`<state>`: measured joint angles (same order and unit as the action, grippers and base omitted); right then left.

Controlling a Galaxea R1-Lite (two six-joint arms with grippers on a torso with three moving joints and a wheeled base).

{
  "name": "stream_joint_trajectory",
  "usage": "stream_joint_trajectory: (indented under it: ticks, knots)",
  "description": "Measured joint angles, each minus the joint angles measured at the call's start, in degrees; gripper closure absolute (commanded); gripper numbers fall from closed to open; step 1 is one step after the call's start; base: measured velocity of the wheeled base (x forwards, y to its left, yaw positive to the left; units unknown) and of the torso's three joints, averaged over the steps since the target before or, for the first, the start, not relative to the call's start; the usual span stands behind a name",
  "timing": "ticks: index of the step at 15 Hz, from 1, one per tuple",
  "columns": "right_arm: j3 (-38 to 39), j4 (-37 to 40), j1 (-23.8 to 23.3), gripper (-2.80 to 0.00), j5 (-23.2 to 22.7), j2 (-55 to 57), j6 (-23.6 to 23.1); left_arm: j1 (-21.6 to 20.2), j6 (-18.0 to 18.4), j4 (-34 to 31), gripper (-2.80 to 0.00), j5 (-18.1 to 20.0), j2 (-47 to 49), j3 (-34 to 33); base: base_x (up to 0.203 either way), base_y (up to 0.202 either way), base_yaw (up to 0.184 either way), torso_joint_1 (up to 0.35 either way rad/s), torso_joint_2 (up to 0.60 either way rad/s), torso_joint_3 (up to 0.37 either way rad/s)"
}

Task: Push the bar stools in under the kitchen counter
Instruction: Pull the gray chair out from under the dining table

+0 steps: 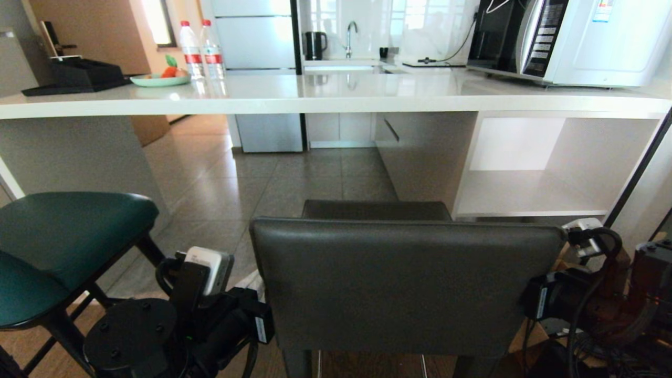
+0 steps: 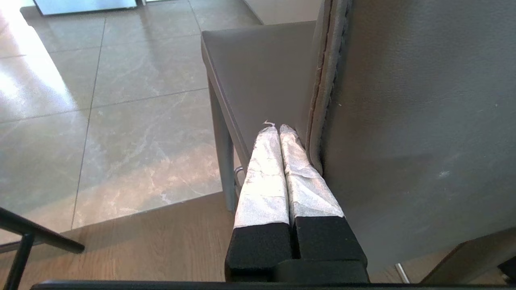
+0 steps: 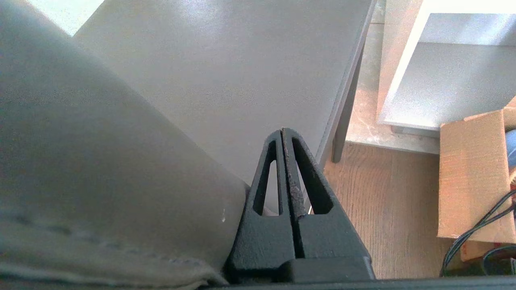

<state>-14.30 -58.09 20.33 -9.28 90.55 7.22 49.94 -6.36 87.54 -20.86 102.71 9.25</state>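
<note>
The dark grey bar stool (image 1: 404, 283) stands right in front of me, its rectangular back filling the lower middle of the head view and its seat (image 1: 375, 210) pointing at the kitchen counter (image 1: 336, 97). My left gripper (image 2: 279, 128) is shut, its white-wrapped fingers lying along the left edge of the stool's back (image 2: 411, 121). On the other side my right gripper (image 3: 282, 131) is shut too, pressed against the right edge of the back (image 3: 92, 169) above the seat (image 3: 234, 72). The teal bar stool (image 1: 63, 236) stands at the far left, apart from both grippers.
An open white shelf unit (image 1: 530, 173) sits under the counter at the right, a white side panel (image 1: 68, 152) at the left, tiled floor (image 1: 273, 184) between. On the counter: microwave (image 1: 572, 39), two bottles (image 1: 202, 50), plate (image 1: 157, 79), black tray (image 1: 79, 76). A cardboard box (image 3: 471, 173) lies at right.
</note>
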Motion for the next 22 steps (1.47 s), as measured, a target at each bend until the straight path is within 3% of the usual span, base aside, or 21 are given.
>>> stream_joint_trajectory:
  ticks: [6,10,13,19,22]
  knots:
    - [1.0,0.8,0.0,0.0,0.1,-2.9,0.2,0.0,0.8,-0.3,0.0,0.0,0.1,0.3,0.0,0.0,0.0,0.0,0.0,0.0]
    - [1.5,0.9,0.0,0.0,0.0,-3.8,0.2,-1.0,1.9,-0.6,0.0,2.2,-0.6,0.4,0.0,0.0,0.0,0.0,0.0,0.0]
    - [1.6,1.0,-0.2,0.0,2.3,-4.4,0.6,-2.6,2.0,-0.2,0.0,2.2,-1.2,-0.8,0.0,0.0,0.0,0.0,0.0,0.0]
    - [5.2,0.4,-12.1,0.0,-4.1,-8.6,1.3,-12.1,2.9,-0.5,0.0,2.0,-2.5,-8.0,0.0,0.0,0.0,0.0,0.0,0.0]
    - [7.6,0.9,-14.7,0.0,-4.9,-13.0,1.5,-13.8,3.3,-0.4,0.0,1.3,-4.7,-8.9,0.0,0.0,0.0,0.0,0.0,0.0]
